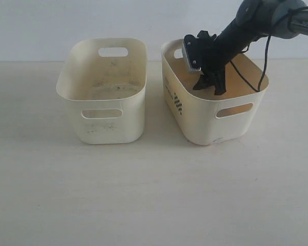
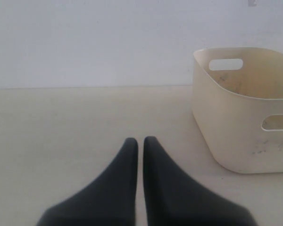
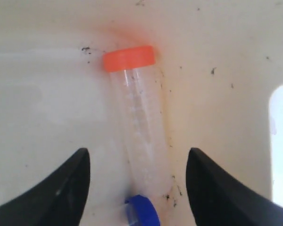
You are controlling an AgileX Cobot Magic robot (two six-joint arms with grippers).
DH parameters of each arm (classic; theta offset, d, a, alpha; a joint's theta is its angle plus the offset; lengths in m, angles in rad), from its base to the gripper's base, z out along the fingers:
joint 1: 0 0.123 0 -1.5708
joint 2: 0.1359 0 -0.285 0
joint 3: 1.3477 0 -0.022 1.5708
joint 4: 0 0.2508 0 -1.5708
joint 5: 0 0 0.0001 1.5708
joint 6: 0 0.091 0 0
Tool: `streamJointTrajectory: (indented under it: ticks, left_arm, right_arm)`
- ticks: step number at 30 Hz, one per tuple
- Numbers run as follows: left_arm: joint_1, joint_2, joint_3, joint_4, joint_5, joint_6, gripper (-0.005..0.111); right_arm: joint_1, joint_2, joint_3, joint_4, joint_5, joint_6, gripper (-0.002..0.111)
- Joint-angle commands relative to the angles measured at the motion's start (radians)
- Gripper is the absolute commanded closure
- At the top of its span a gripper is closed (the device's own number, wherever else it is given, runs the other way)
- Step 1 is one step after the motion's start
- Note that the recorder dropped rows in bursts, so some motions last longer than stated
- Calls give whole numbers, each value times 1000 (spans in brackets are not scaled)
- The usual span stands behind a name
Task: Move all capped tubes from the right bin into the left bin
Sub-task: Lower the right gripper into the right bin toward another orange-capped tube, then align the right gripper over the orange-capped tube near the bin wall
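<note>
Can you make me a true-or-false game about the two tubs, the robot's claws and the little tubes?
1. The right gripper is down inside the right bin. True.
2. The right gripper is squeezing the orange-capped tube. False: its jaws stand wide open, one on each side of the tube, and neither touches it.
3. The left gripper is shut and holds nothing. True.
4. The left bin has the black checkered print on its side. False: the print is on the right bin; the left bin has a dirty, speckled floor.
5. A blue cap shows right by the end of the orange-capped tube. True.
</note>
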State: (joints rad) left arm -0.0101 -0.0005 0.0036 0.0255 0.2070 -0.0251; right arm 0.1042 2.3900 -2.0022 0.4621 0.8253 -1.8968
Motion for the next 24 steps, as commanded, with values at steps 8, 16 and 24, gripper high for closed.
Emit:
streamJointTrajectory:
  ticks: [8,16,24]
  left_arm:
    - [0,0,-4,-6,-4,-10,102]
    - [0,0,-4,-6,-4,-10,102]
    - [0,0,-4,-6,-4,-10,102]
  right_arm:
    - [17,53,3,-23,-42,7,52]
    - [25,81,3,-45,-111,39,52]
    - [25,101,3,-108,-111,41,52]
